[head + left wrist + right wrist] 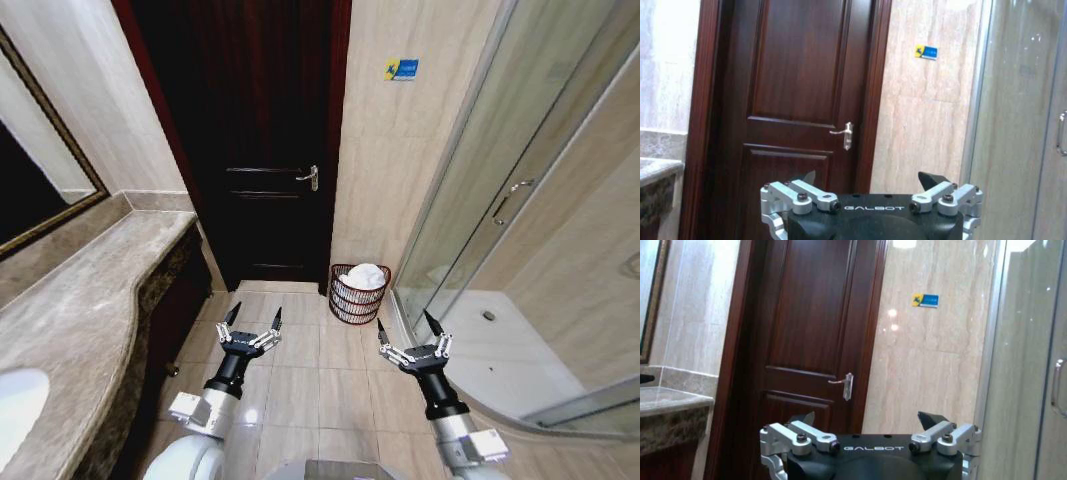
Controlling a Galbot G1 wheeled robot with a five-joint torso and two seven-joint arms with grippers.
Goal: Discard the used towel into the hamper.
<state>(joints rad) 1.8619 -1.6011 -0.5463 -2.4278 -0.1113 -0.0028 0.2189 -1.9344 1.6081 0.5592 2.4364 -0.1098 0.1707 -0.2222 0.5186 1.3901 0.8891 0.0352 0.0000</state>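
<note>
Two tools up front, both empty, fingers spread wide. Left tool [254,317] hangs over the tiled floor [300,385] just off the worktop [90,300] edge; right tool [408,327] hangs over the floor near the shower enclosure [520,230] threshold. Both point toward the far wall, level with each other, well apart.

Hamper [358,297] sits on the floor in the corner, just right of the dark wooden door [250,130] and against the beige tile wall [400,160], beside the shower glass. White towel [364,275] is bunched inside it, heaped above the rim. Hamper is ahead of the tools, between them and nearer the right one, no contact with either.

Door is closed, silver lever handle [309,178] on its right side. Small blue sticker [401,69] high on the wall right of the door. Framed mirror [35,170] above the worktop on the left; white basin [18,400] at its near end.

Left wrist view: left tool [870,180] open, nothing between the fingers, door and handle [844,134] straight ahead. Right wrist view: right tool [870,419] likewise open and empty, same door, sticker [925,300] upper wall.
</note>
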